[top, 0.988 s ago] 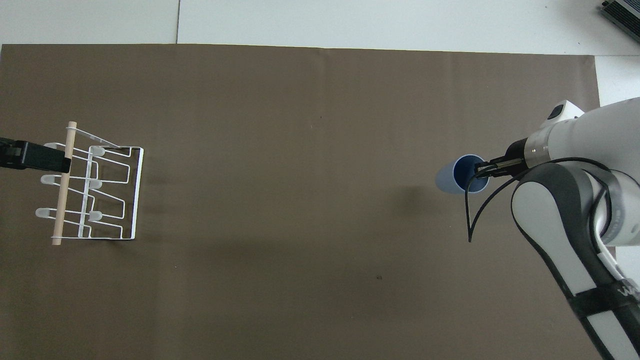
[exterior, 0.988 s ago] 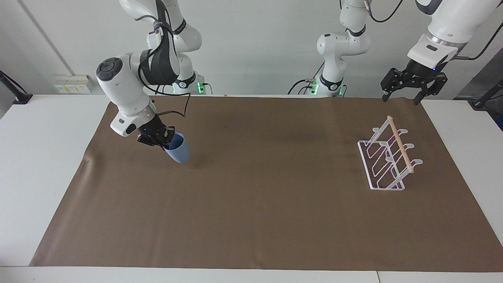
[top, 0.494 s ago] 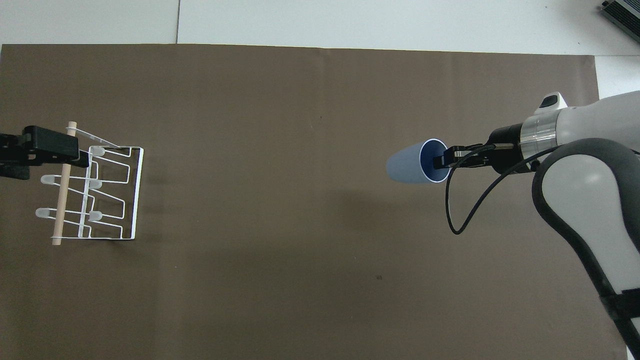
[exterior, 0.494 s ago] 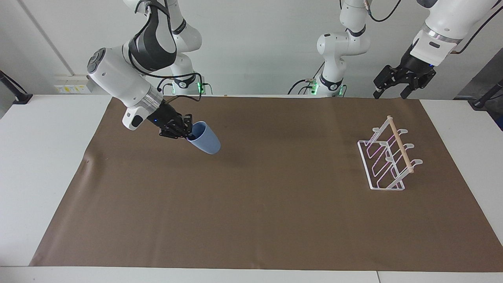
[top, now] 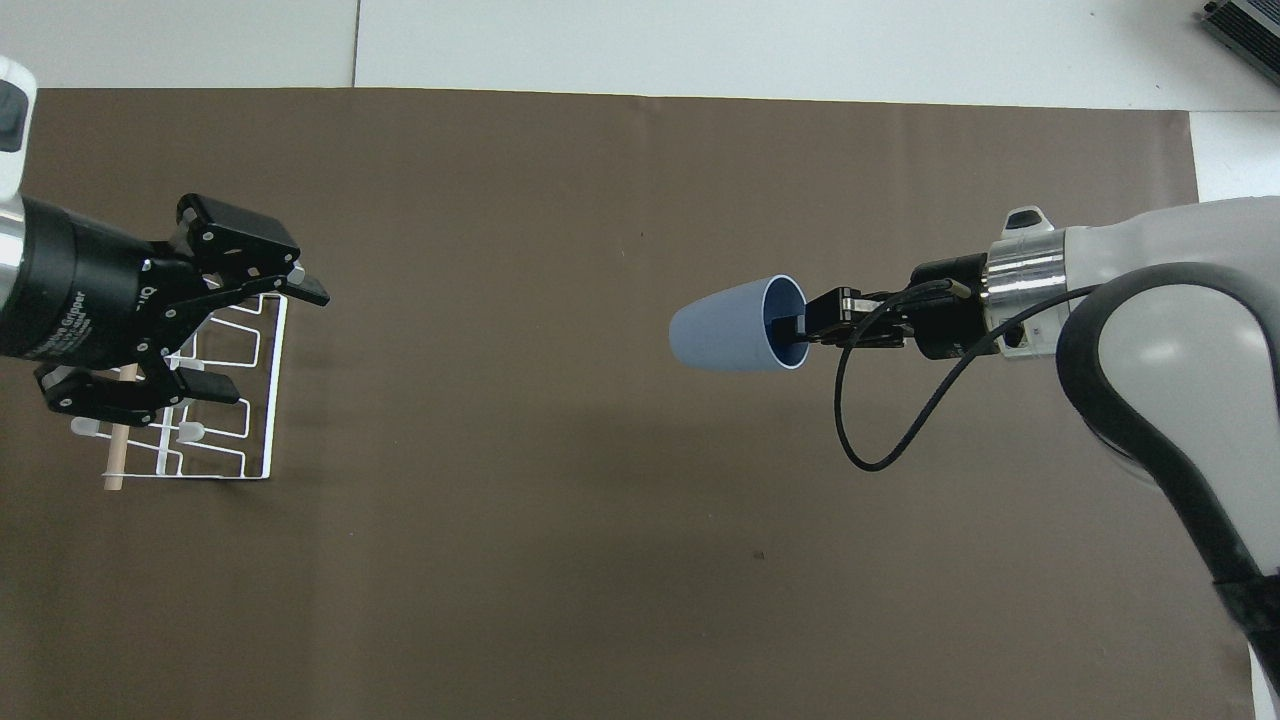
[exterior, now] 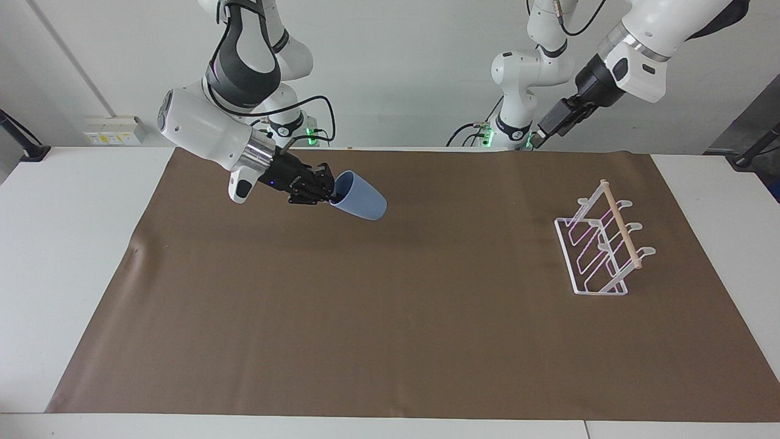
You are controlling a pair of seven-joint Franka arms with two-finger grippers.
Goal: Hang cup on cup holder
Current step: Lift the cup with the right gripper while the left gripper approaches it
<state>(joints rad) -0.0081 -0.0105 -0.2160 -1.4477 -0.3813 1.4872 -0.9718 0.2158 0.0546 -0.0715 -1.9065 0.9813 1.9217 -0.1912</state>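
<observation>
The light-blue cup [exterior: 361, 203] [top: 722, 327] hangs sideways in the air over the brown mat. Its rim faces my right gripper [exterior: 331, 194] [top: 797, 327], which is shut on the rim with one finger inside. The cup's base points toward the left arm's end of the table. The white cup holder [exterior: 600, 247] [top: 266, 400], with pink-tinted prongs and a wooden dowel, stands on the mat at that end. My left gripper [exterior: 541, 137] [top: 268, 342] is open and empty. It hangs high, well clear of the holder, and hides part of it in the overhead view.
A brown mat [exterior: 390, 317] covers most of the white table [exterior: 67, 244]. A black cable [top: 870, 440] loops down from the right wrist. A dark device [top: 1245, 25] sits at the table's corner farthest from the robots.
My right arm has lifted the cup off the mat, tipped it sideways and carried it toward the table's middle. The left gripper has risen and turned toward the middle, still open.
</observation>
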